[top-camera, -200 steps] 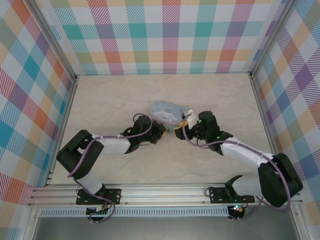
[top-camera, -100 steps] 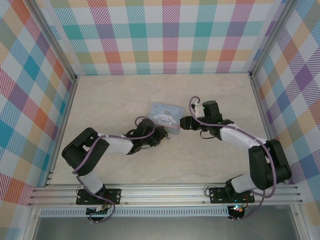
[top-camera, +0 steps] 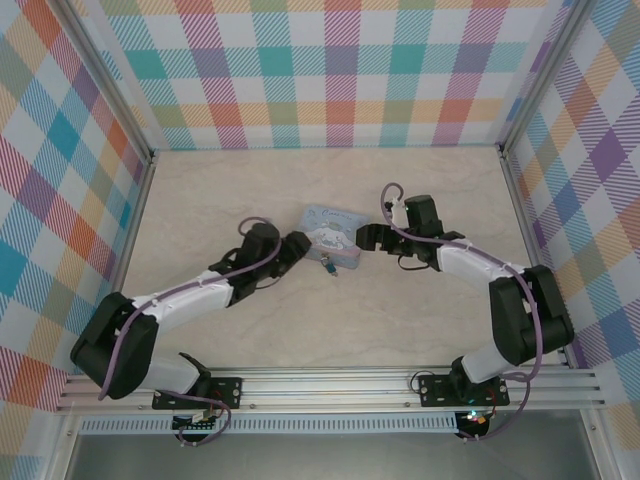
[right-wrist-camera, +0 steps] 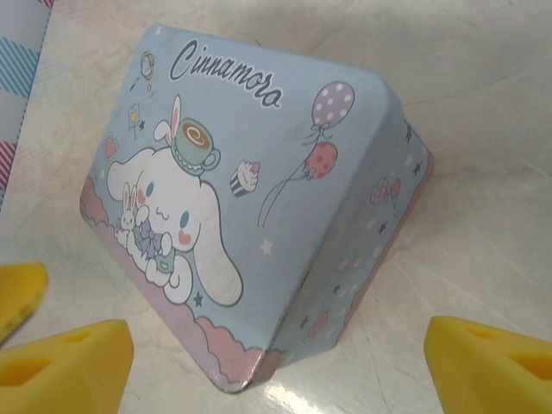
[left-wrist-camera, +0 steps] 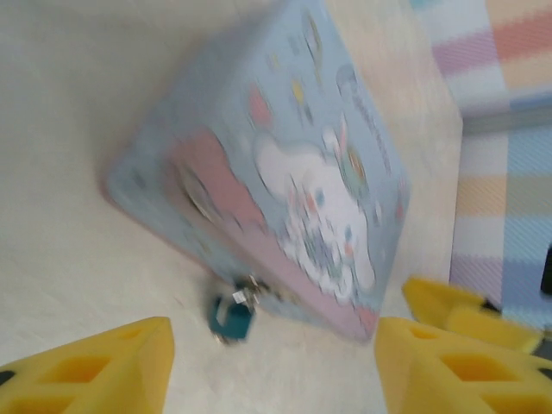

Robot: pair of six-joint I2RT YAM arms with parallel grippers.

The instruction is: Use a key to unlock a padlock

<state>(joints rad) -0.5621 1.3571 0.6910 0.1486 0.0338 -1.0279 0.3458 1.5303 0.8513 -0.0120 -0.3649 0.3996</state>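
The tiny teal-blue padlock (left-wrist-camera: 231,317) lay on the cream tabletop (top-camera: 240,190), shackle towards the adjoining pale blue cartoon tin (right-wrist-camera: 259,172), while the left claw (left-wrist-camera: 272,362) and right claw (top-camera: 368,238) both gaped empty.

My left wrist view is smeared: the padlock (left-wrist-camera: 231,315) by the tin (left-wrist-camera: 285,172) is a teal blob, and I can't tell if it's open. Both wrist views cut my fingers (right-wrist-camera: 65,366) off at the bottom.
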